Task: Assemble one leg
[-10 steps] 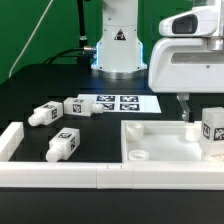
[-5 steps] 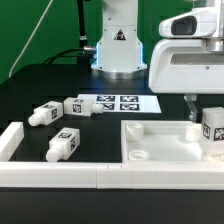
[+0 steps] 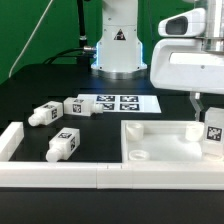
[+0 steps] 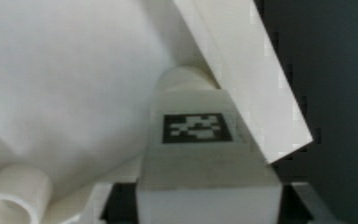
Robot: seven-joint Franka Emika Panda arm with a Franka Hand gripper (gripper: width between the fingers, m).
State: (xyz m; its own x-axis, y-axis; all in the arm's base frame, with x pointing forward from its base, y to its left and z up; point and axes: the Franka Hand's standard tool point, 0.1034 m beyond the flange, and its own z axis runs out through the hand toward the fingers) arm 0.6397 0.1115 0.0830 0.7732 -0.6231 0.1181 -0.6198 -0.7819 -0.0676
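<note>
My gripper (image 3: 209,118) is shut on a white leg (image 3: 213,134) with a square tag marker, held upright at the exterior view's right, at the near right corner of the large white tray piece (image 3: 160,147). In the wrist view the leg (image 4: 197,140) fills the middle between my two dark fingers (image 4: 121,198), with the tray's raised rim (image 4: 247,70) running past it. Three more legs lie on the black table at the left: one (image 3: 41,114), one (image 3: 79,106) and one (image 3: 64,145).
The marker board (image 3: 122,103) lies flat behind the legs, in front of the robot base (image 3: 118,45). A white L-shaped fence (image 3: 40,168) runs along the table's front and left. A round socket (image 3: 140,157) shows in the tray's near left corner.
My gripper and the held leg have barely moved, staying at the tray's near right corner. The loose legs have not moved.
</note>
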